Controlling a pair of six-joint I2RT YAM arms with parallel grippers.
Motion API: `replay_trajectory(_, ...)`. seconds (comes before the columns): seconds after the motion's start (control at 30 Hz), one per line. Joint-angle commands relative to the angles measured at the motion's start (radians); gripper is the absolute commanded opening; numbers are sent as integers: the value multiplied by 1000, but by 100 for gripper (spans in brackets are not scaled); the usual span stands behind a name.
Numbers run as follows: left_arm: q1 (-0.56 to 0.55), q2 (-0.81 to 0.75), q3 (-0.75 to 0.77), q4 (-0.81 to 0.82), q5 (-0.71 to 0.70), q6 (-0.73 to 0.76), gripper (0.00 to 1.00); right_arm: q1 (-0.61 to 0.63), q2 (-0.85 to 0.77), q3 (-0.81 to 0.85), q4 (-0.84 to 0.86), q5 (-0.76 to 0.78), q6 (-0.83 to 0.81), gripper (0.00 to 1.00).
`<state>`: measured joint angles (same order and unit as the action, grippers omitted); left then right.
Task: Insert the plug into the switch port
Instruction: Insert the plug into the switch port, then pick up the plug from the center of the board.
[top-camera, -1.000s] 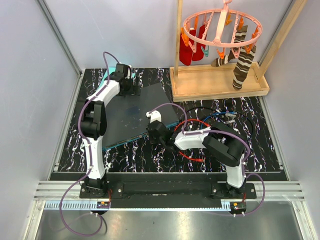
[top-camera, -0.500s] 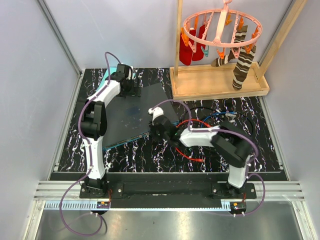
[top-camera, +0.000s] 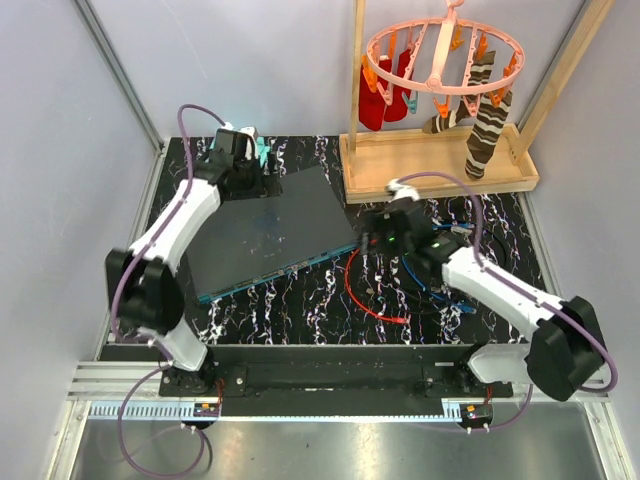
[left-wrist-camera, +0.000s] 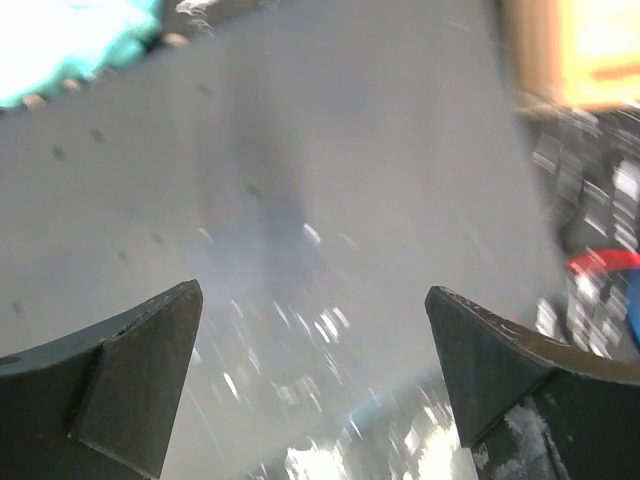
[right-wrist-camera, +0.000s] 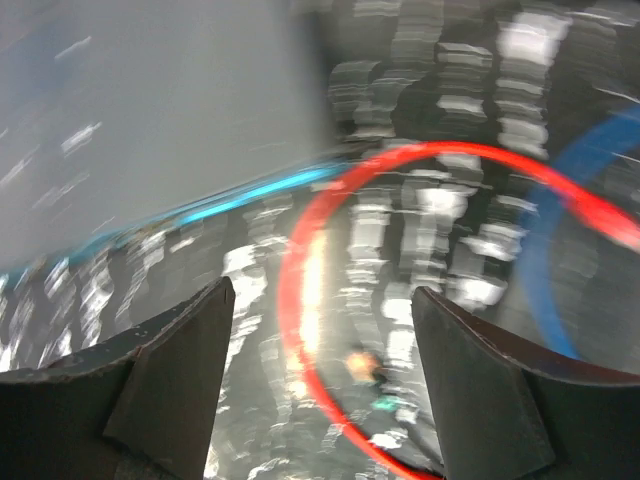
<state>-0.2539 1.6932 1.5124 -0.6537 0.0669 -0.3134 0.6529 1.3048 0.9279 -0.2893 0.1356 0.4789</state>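
Two open grippers flank the switch (top-camera: 270, 228), a flat dark grey box lying at a slant on the left-centre of the black marbled table (top-camera: 300, 312), with its teal-blue port edge (top-camera: 285, 272) facing the near side. Past the near right corner of the switch the red cable (top-camera: 350, 285) lies in an open loop, and both its free ends rest on the marble. The right wrist view shows the loop just beside the teal edge, but neither of its plugs sits in a socket. A blue cable (top-camera: 415, 270) lies tangled to the right of the red one. Over the right corner of the switch hovers the right gripper (top-camera: 383, 238), fingers (right-wrist-camera: 170, 380) spread wide with nothing between them. Above the far left corner hangs the left gripper (top-camera: 255, 175), jaws fully apart and empty, its wrist view looking down on the grey top face. A teal cloth (top-camera: 262, 150) lies just behind that corner. At far right, a wooden stand (top-camera: 440, 170) carries a pink ring hanger (top-camera: 440, 45) with pegged socks (top-camera: 487, 125).
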Motion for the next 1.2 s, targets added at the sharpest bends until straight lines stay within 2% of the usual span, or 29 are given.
replay_trajectory(0.0,-57,-228,-167,35,33,-4,99,-214,-48,-31,-171,-30,90,81)
replay_trajectory(0.03,-61,-263,-197,42,27,0,99,-301,-45,-31,-171,-31,98,82)
replay_trajectory(0.23,-61,-527,-455,124,-39,14,99,-528,80,18,-131,59,87,82)
replay_trajectory(0.27,-61,-541,-475,156,-58,26,99,-582,105,31,-119,59,89,82)
replay_trajectory(0.37,-61,-553,-526,198,-64,52,99,-639,194,89,-96,100,96,79)
replay_trajectory(0.5,-61,-529,-518,177,-64,76,99,-680,301,137,-97,127,150,73)
replay_trajectory(0.53,-61,-524,-518,172,-111,85,99,-687,310,140,-96,137,171,71)
replay_trajectory(0.7,-61,-523,-514,161,-148,99,99,-710,369,161,-97,159,199,63)
replay_trajectory(1.17,-61,-472,-497,135,-153,102,99,-714,430,135,-99,121,202,39)
